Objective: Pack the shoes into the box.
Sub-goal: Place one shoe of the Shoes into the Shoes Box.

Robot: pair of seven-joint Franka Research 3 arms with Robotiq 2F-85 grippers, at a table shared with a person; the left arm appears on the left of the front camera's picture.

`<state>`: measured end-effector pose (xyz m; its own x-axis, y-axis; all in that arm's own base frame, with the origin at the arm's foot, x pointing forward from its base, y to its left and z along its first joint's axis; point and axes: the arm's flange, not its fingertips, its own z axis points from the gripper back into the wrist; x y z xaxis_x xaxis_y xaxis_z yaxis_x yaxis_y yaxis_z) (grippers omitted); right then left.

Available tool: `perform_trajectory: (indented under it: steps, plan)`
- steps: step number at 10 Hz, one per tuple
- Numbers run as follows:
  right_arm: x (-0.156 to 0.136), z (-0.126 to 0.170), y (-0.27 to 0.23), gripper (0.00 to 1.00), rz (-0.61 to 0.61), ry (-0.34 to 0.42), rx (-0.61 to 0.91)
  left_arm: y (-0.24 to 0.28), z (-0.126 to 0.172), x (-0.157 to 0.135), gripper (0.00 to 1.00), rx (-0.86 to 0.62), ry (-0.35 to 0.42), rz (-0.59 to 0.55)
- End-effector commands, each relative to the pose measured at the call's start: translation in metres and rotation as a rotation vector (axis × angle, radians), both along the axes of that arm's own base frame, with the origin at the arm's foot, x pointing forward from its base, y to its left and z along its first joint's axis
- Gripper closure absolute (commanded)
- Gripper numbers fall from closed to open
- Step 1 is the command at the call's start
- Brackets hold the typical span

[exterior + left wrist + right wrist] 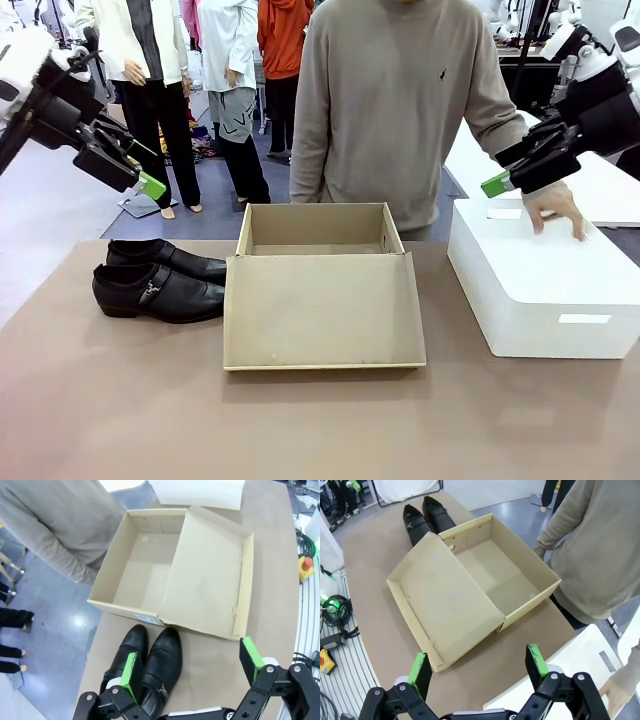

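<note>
Left gripper (140, 165): I see it raised above the table (300, 430), up and to the left of the box (318, 228). Its fingers stand wide apart with nothing between them.
Left wrist view: my gripper (191, 667) looks down on the shoes (150, 660), with the box (145, 565) beyond their toes.
Shoes (160, 280): both lie on the table just left of the box, side by side on their soles. Their toes point toward it. The nearer toe sits close against the lid's left edge; I cannot tell if it touches.
Box: it is open at mid-table, and I see bare cardboard inside.
Lid (320, 315): it is folded out, sloping down to the table on my side of the box, attached along the box's near wall.
Person (400, 110): standing right behind the box's far wall.
Right gripper (515, 165): it hangs in the air up and to the right of the box, fingers spread and holding nothing.
Right wrist view: my gripper (478, 664) looks across the lid to the box (495, 565), with the shoes (422, 517) past its far side.
White box (540, 290): on the table, near the right of the box but apart from it.
Hand (555, 207): the person's hand rests with bent fingers on top of the white box.
</note>
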<state>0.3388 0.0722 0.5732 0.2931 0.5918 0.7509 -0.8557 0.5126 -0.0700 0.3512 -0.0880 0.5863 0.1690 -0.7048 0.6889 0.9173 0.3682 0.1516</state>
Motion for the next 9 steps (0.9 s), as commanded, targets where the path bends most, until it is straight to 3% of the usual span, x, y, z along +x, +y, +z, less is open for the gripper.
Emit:
perform_trajectory:
  steps: [1, 9]
  plan:
    - [-0.0009, 0.0020, -0.0006, 0.00, 0.008, 0.005, 0.016, 0.0029, 0.0010, 0.0055, 0.00, -0.010, -0.005, -0.030]
    - [-0.0010, 0.0002, -0.0003, 0.00, 0.000, 0.002, -0.004, 0.0017, 0.0004, 0.0006, 0.00, -0.001, -0.002, -0.005]
